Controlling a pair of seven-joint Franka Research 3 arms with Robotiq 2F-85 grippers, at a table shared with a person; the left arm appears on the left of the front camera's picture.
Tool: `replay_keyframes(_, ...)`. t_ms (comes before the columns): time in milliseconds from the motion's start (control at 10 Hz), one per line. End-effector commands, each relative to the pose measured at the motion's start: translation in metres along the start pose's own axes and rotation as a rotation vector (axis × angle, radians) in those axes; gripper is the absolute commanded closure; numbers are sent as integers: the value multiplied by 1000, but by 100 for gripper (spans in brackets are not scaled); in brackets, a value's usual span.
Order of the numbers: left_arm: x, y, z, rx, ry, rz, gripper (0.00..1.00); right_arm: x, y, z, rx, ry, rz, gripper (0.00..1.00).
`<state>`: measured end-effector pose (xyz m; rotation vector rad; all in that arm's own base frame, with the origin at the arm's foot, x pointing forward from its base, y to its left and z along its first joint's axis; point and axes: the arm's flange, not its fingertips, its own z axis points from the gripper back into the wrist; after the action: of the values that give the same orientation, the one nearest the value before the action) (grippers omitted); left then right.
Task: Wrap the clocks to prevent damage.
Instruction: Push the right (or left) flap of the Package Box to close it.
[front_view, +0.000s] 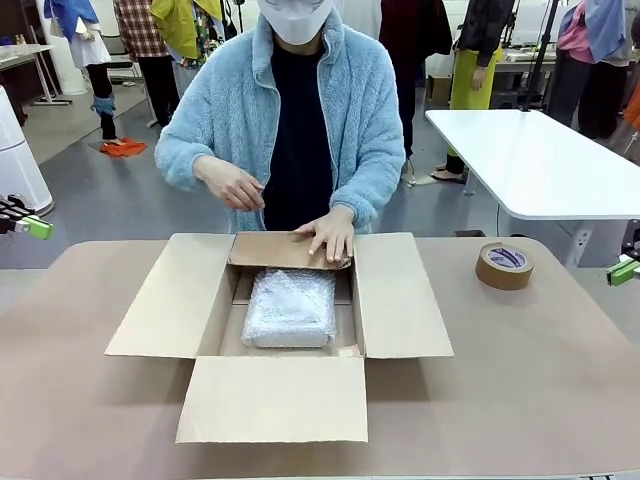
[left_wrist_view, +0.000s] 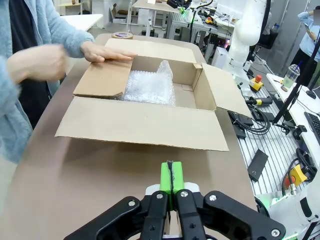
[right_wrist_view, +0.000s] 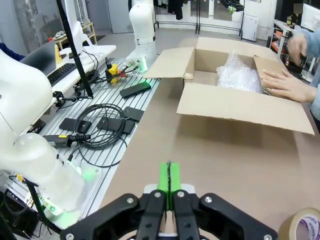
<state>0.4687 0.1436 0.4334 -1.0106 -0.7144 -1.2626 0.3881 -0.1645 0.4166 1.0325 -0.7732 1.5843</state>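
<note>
Left gripper (left_wrist_view: 170, 172): was clenched on nothing, green pads pressed together, at the left side, well apart from the box.
Right gripper (right_wrist_view: 169, 176): was likewise clenched and empty, at the right side.
Cardboard box (front_view: 400, 300): stood open mid-table, side and near flaps spread out.
Clocks (front_view: 290, 307): lay as one bubble-wrapped parcel inside the box.
Person's hand (front_view: 330, 235): pressed flat on the far flap.
Tape roll (front_view: 503, 265): lay flat, far right of the box.

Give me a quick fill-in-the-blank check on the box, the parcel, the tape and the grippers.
The parcel lies ____ the box. The tape roll sits on the table to the robot's ____ of the box. The left gripper and right gripper are both ____, holding nothing.
Missing: inside; right; shut.
</note>
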Motion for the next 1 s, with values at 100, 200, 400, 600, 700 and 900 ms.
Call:
replay_keyframes(100,0,-1,0,4,-8,0,100,0,3,-3,-2,-12,4,99)
replay_keyframes(200,0,-1,0,4,-8,0,100,0,3,-3,-2,-12,4,99)
replay_keyframes(400,0,-1,0,4,-8,0,100,0,3,-3,-2,-12,4,99)
replay_keyframes(600,0,-1,0,4,-8,0,100,0,3,-3,-2,-12,4,99)
replay_keyframes(700,0,-1,0,4,-8,0,100,0,3,-3,-2,-12,4,99)
replay_keyframes(900,0,-1,0,4,-8,0,100,0,3,-3,-2,-12,4,99)
